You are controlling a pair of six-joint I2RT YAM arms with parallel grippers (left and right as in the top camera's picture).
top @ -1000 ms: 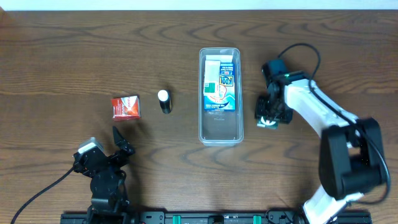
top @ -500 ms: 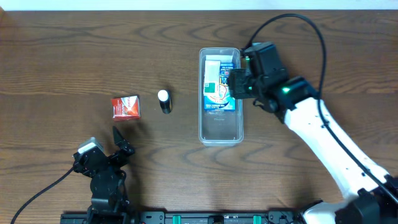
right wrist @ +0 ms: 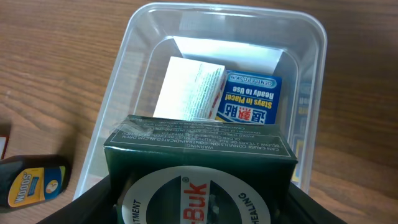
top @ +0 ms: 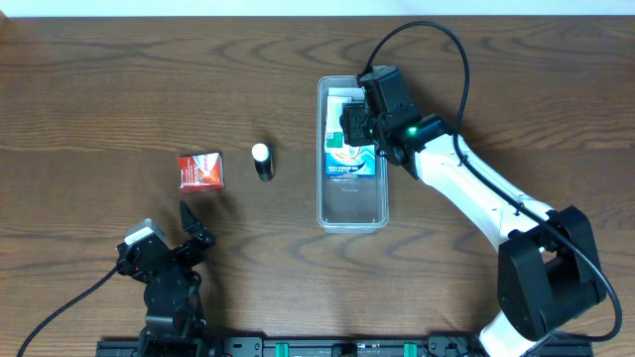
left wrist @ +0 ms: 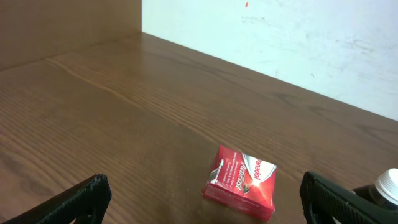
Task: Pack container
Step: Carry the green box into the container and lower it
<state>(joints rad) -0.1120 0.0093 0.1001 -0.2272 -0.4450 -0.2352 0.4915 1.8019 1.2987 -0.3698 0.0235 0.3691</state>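
Okay, my right tool (top: 362,124) pinches a dark green box (right wrist: 199,155) above the container (right wrist: 124,56); its label is cut off. Left tool (top: 169,226) spread, empty.

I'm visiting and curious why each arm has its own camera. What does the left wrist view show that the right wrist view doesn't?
Only the left wrist view shows the red box lying on the wooden table, with a pale wall behind. Only the right wrist view shows the clear container, a blue-and-white box lying inside it, and the dark green box that the right pincer holds over it. Both show the table and, it seems, the small dark bottle: its white cap in one, its yellow label in the other.
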